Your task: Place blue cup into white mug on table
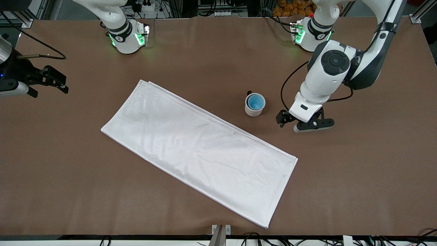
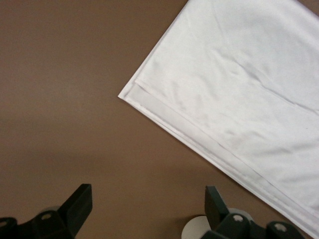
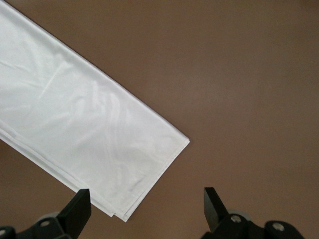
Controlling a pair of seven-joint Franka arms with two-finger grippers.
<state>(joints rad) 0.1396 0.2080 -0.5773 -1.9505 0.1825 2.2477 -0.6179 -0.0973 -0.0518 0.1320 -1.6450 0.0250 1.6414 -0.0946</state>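
Observation:
The blue cup [image 1: 255, 101] sits inside the white mug [image 1: 254, 108], which stands upright on the brown table [image 1: 358, 171] with its dark handle turned toward the robots. My left gripper [image 1: 297, 123] is beside the mug toward the left arm's end, high over bare table, open and holding nothing. In the left wrist view its fingers [image 2: 79, 205] stand wide apart [image 2: 148, 206], and a pale curve of the mug [image 2: 193, 230] shows by one finger. My right gripper [image 1: 64, 85] waits open and empty over the right arm's end of the table [image 3: 147, 206].
A white folded cloth [image 1: 194, 147] lies slantwise across the middle of the table, nearer to the front camera than the mug. One corner [image 2: 120, 96] shows under the left wrist, another [image 3: 187, 141] under the right wrist. The arm bases stand along the table's edge at the robots.

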